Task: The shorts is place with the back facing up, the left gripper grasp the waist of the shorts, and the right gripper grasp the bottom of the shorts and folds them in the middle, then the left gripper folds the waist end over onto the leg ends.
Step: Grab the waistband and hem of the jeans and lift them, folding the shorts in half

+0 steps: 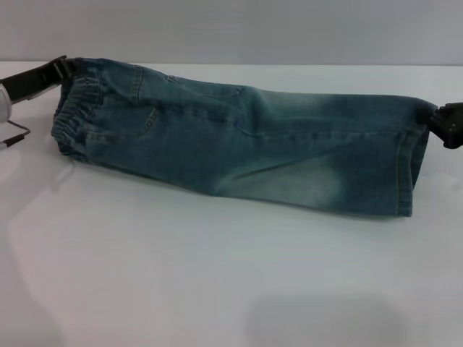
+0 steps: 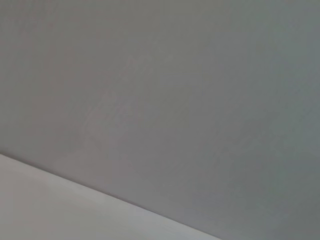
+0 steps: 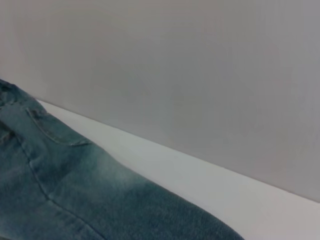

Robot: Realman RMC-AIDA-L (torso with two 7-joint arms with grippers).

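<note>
Shorts [image 1: 246, 144] stretched between left gripper [image 1: 64, 70] and right gripper [image 1: 436, 118].

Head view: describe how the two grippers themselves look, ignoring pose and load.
The left gripper is a long black bar-shaped piece, joined to a rounded white and grey housing with a thin dark cable or wire loop beneath it. The right gripper shows only as a blocky black piece with angular edges. No markings are visible.

This looks like a bare robot test bench in a lab or studio rather than a home. A plain white table [image 1: 217, 289] runs up to a blank grey wall [image 1: 253, 29], with no furniture, decoration or household clutter around it.
</note>
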